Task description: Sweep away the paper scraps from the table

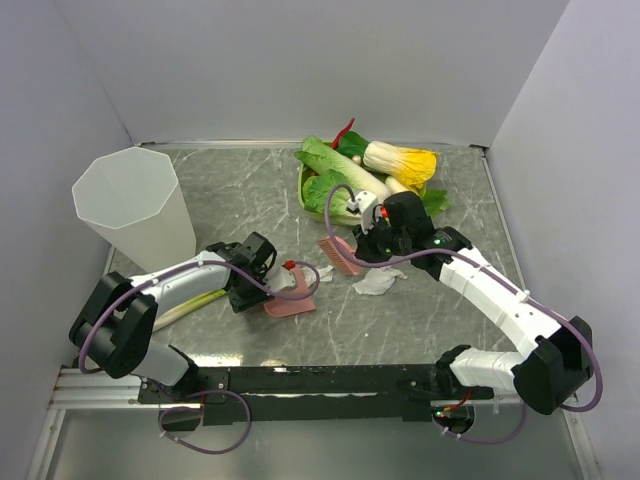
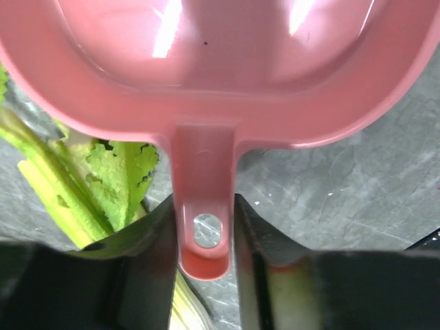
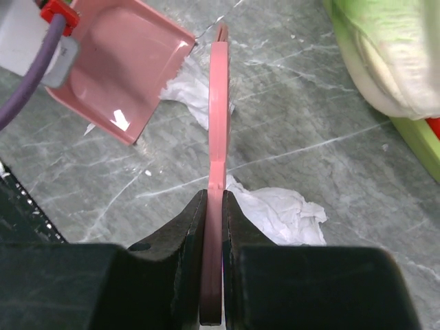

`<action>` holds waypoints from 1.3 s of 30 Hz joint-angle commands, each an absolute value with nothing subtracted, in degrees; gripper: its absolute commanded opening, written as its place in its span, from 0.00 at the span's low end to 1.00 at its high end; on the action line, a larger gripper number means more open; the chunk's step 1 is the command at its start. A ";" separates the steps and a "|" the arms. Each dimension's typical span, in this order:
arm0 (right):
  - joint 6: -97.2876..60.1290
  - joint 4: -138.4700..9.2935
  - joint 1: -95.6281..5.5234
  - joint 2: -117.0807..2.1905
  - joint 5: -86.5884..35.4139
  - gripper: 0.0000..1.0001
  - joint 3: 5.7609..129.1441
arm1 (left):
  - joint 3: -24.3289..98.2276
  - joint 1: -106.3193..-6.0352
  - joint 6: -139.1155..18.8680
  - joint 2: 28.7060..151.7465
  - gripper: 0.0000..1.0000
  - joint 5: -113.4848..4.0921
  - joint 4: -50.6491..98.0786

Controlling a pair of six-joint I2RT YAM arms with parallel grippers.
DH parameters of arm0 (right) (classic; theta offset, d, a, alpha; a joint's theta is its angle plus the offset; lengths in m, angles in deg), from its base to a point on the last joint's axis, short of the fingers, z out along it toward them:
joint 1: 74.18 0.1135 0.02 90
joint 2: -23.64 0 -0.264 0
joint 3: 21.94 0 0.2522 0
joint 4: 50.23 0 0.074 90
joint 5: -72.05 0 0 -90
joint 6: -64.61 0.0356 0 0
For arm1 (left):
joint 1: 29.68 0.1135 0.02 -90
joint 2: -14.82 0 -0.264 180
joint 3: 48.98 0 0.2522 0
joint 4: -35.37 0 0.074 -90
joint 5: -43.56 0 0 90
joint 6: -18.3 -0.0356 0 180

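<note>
My left gripper (image 1: 262,283) is closing on the handle of the pink dustpan (image 1: 291,304), whose pan rests low on the grey-green table (image 1: 400,335). In the left wrist view the handle (image 2: 204,213) sits between my fingers. My right gripper (image 1: 370,242) is shut on a pink brush (image 1: 340,256), seen edge-on in the right wrist view (image 3: 218,103). A large white paper scrap (image 1: 378,282) lies right of the brush and also shows in the right wrist view (image 3: 282,213). A smaller paper scrap (image 1: 325,272) lies between brush and dustpan (image 3: 117,69).
A tall white bin (image 1: 135,205) stands at the back left. A green basket (image 1: 306,192) piled with vegetables stands at the back middle. A green leek (image 1: 190,305) lies under my left arm and shows in the left wrist view (image 2: 89,185).
</note>
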State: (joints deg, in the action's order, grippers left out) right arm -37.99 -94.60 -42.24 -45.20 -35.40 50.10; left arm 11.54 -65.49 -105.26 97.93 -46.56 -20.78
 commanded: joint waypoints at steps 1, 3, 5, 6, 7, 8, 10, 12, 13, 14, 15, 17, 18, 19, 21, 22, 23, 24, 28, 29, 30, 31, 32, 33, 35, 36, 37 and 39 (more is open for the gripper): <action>-36.03 -89.66 -40.61 -46.41 -30.70 0.00 51.32 | 12.06 -65.19 -105.19 95.50 0.35 -46.52 -21.80; -35.94 -89.22 -40.34 -47.64 -28.50 0.00 51.50 | 13.20 -65.19 -106.07 95.15 0.23 -46.61 -23.73; -35.68 -88.78 -40.25 -48.69 -27.44 0.00 51.76 | 14.26 -65.19 -106.86 95.07 0.14 -46.52 -25.31; -35.59 -88.52 -40.17 -49.74 -27.18 0.00 52.02 | 14.44 -65.19 -107.21 95.06 0.08 -46.61 -25.67; -35.42 -88.08 -40.17 -50.19 -27.17 0.00 52.20 | 14.70 -65.19 -107.39 95.06 0.06 -44.78 -26.11; -35.15 -87.90 -40.17 -50.80 -27.44 0.00 52.37 | 15.14 -65.19 -107.82 95.06 0.04 -44.24 -26.46; -34.10 -87.90 -40.08 -52.39 -28.93 0.00 53.43 | 15.58 -65.19 -108.44 95.33 0.01 -43.80 -27.34; -32.26 -87.81 -39.73 -53.79 -31.81 0.00 54.39 | 16.72 -65.19 -108.71 96.20 0.01 -43.18 -28.22; -31.64 -87.90 -39.55 -54.23 -33.14 0.00 54.83 | 17.25 -65.27 -108.88 96.55 0.01 -42.92 -28.40; -31.11 -87.64 -39.29 -54.58 -34.63 0.00 55.62 | 18.29 -65.27 -108.88 96.99 0.01 -42.48 -28.49; -30.15 -87.55 -38.76 -55.11 -36.12 0.00 55.89 | 18.83 -65.27 -109.06 98.04 0.01 -42.22 -28.57; -29.09 -87.11 -38.50 -55.64 -42.01 0.00 56.59 | 20.23 -65.45 -109.49 99.19 0.01 -41.87 -28.49; -27.52 -86.24 -38.50 -55.99 -43.77 0.00 56.68 | 20.67 -65.45 -109.58 100.15 0.01 -41.78 -28.31; -26.72 -85.97 -38.41 -56.08 -46.66 0.00 56.86 | 21.03 -65.45 -109.67 100.42 0.01 -41.86 -27.53; -23.48 -85.27 -38.32 -55.73 -46.78 0.00 57.30 | 22.08 -65.54 -109.85 101.39 0.01 -42.39 -26.99; -22.59 -85.78 -38.41 -55.64 -46.86 0.00 57.56 | 22.78 -65.62 -109.85 101.65 0.01 -42.57 -26.64; -22.49 -86.49 -38.49 -55.64 -47.47 0.00 58.87 | 23.05 -65.63 -109.85 102.18 0.01 -42.65 -26.55; -22.75 -87.10 -38.50 -55.47 -47.39 0.00 59.40 | 23.31 -65.71 -110.02 102.53 0.01 -42.31 -26.81; -24.69 -89.65 -39.37 -52.84 -44.32 0.00 59.41 | 23.67 -65.45 -111.86 101.66 0.01 -39.68 -28.05; -24.86 -89.92 -40.24 -52.13 -44.14 0.00 58.62 | 23.06 -65.36 -112.13 99.92 0.01 -39.49 -28.22; -24.87 -90.18 -40.69 -50.82 -43.27 0.00 58.27 | 22.79 -65.36 -112.22 99.03 0.01 -39.32 -28.83; -24.87 -90.53 -41.04 -50.11 -42.39 0.00 57.83 | 22.79 -65.27 -112.31 98.32 0.01 -39.23 -29.62; -24.78 -91.32 -41.91 -48.71 -41.60 0.00 57.04 | 22.79 -65.36 -112.13 97.10 0.01 -38.88 -30.59; -26.61 -91.67 -42.27 -48.09 -40.20 0.00 56.69 | 23.14 -65.36 -111.79 96.48 0.01 -38.62 -33.03; -28.72 -92.81 -42.63 -46.25 -37.82 0.00 55.29 | 23.84 -65.01 -110.82 94.90 0.01 -38.26 -35.33; -29.34 -92.82 -42.63 -45.72 -36.59 0.00 54.67 | 23.84 -64.75 -110.55 94.19 0.01 -38.09 -37.26; -29.96 -92.73 -42.71 -45.28 -34.14 0.00 54.05 | 23.49 -64.66 -110.46 93.66 0.01 -37.74 -37.88; -31.28 -92.21 -42.71 -44.74 -32.72 0.00 52.38 | 22.70 -64.40 -110.38 92.26 0.01 -36.59 -38.77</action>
State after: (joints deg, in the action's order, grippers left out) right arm -28.12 -92.44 -42.67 -47.45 -37.91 54.54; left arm 21.71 -65.01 -111.03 95.77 -38.97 -33.70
